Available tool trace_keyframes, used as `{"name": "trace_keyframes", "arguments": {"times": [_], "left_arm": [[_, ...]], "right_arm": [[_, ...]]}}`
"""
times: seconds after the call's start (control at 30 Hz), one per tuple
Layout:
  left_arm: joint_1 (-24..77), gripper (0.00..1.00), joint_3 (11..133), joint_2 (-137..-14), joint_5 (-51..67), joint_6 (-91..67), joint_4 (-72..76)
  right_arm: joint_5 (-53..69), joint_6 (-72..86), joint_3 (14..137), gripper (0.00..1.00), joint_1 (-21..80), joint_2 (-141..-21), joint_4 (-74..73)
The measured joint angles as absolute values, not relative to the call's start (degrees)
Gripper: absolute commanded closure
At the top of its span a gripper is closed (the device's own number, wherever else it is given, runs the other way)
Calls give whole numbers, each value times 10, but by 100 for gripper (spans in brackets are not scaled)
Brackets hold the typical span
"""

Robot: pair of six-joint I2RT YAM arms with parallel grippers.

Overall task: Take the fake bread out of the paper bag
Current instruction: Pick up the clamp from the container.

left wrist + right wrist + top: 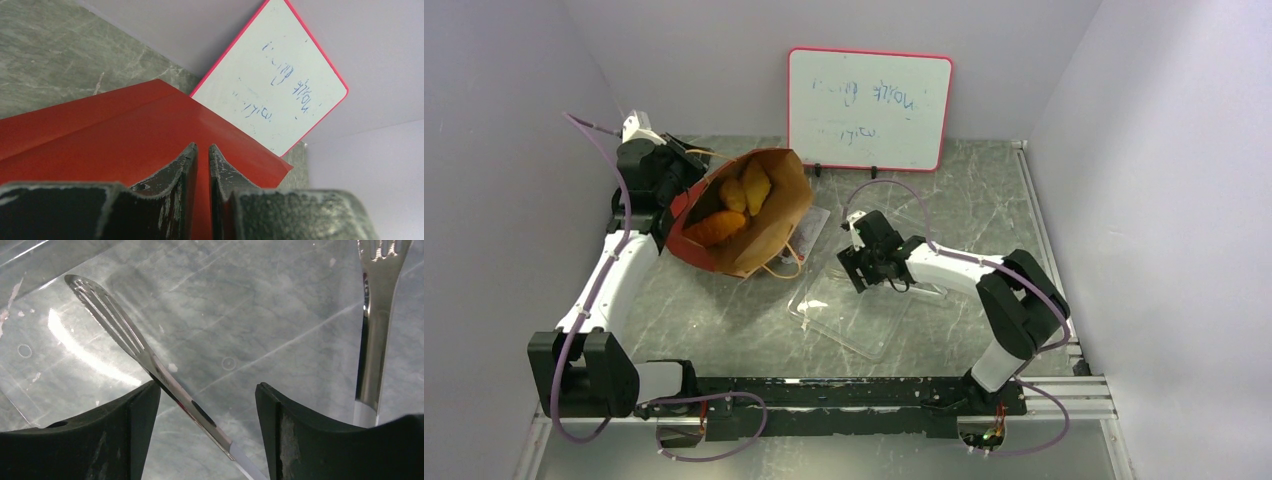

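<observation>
The red paper bag (786, 205) lies tilted at the back left, its brown inside facing the camera. Inside it sits fake bread: an orange piece (714, 228), a yellow-orange piece (756, 185) and a smaller golden one (732, 196). My left gripper (682, 190) is shut on the bag's rear edge; in the left wrist view the red wall (125, 130) runs between the nearly closed jaws (202, 150). My right gripper (858, 274) hovers open over a clear plastic tray (864, 322), apart from the bag. One slotted metal tong arm (125, 335) passes between its jaws (207, 387).
A second metal tong arm (375, 340) lies to the right of my right fingers, over the clear tray (280, 305). A red-framed whiteboard (869, 108) leans on the back wall, also showing as the whiteboard (280, 85) in the left wrist view. Walls close in left and right.
</observation>
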State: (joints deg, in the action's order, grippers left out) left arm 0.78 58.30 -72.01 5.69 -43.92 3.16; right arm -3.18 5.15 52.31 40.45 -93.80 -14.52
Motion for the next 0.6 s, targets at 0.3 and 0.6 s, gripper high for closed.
{"name": "trace_keyframes", "arguments": {"times": [0.3, 0.6], "left_arm": [[-4, 90, 582, -720, 67, -439, 31], [-6, 90, 582, -720, 72, -437, 27]], "right_arm": [[10, 51, 523, 64, 398, -948, -135], [32, 82, 524, 75, 400, -948, -135]]}}
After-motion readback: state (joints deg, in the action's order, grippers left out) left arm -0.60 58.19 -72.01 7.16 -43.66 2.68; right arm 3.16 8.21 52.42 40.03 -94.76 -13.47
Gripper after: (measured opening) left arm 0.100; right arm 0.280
